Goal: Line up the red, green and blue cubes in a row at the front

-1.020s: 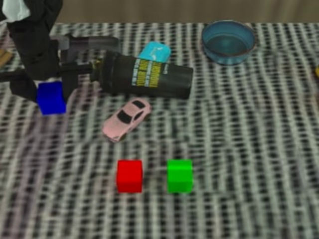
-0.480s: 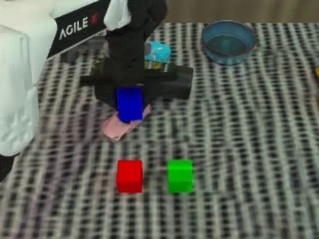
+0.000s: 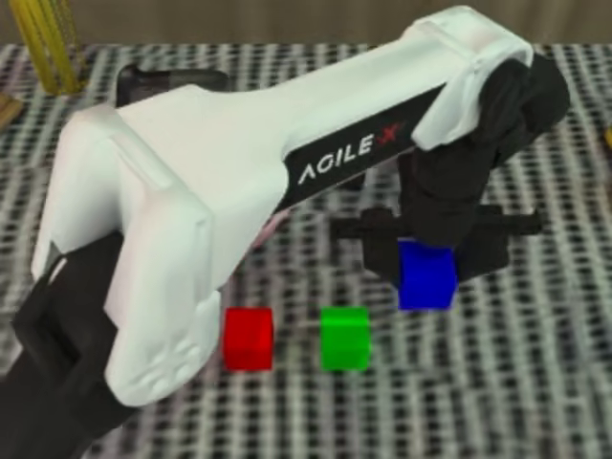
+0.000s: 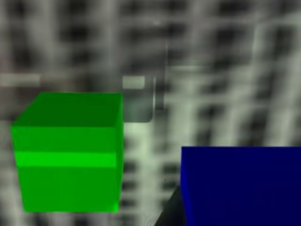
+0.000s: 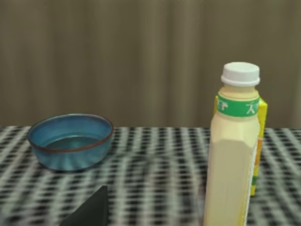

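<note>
Gripping blue cube point(image 3: 425, 277) squarely, L gripper point(image 3: 426, 256) right of green cube point(image 3: 344, 337).

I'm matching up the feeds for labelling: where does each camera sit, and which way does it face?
Top view: above the table, looking down; left arm and left gripper holding the blue cube, beside the green cube and red cube.
Left wrist view: on the left arm, facing the tabletop; shares the blue cube and green cube.
Right wrist view: level across the table at a bowl and bottle.
</note>
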